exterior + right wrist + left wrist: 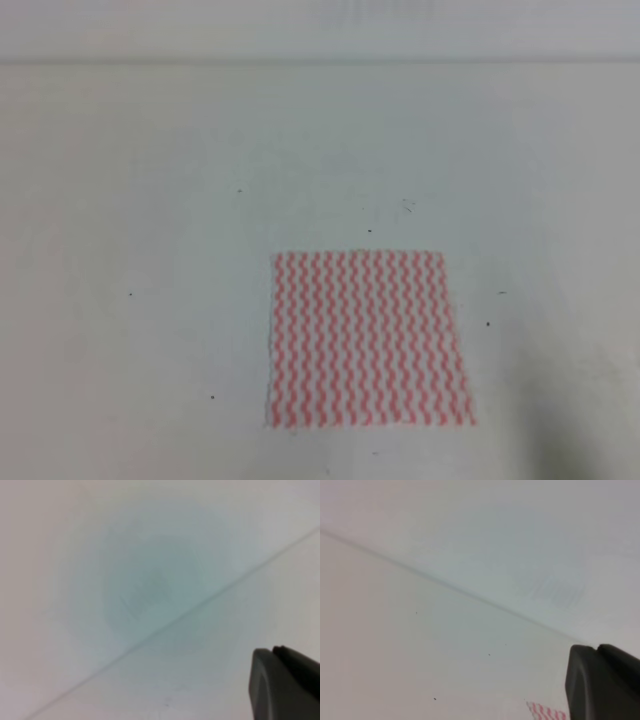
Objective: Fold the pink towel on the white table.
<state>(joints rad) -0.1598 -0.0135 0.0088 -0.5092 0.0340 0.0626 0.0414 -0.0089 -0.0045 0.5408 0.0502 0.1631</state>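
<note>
Pink towel (pixel 367 338) flat, edges square, white table (pixel 150 200).

One pink towel (pixel 366 338); one white table (pixel 150 200); two pincers, left pincer (pixel 602 685), right pincer (pixel 285 685).

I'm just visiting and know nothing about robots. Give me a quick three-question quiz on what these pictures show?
1. True or false: the pink towel lies flat and unfolded on the white table.
2. Which does the exterior high view show? A) both arms over the towel B) one arm touching it C) no arm at all
3. Fill in: in the left wrist view, a corner of the towel shows near the ____ edge of the picture.

Key:
1. True; it is one flat square.
2. C.
3. Bottom, beside the dark left tool. The right tool sees only table and white backdrop.
</note>
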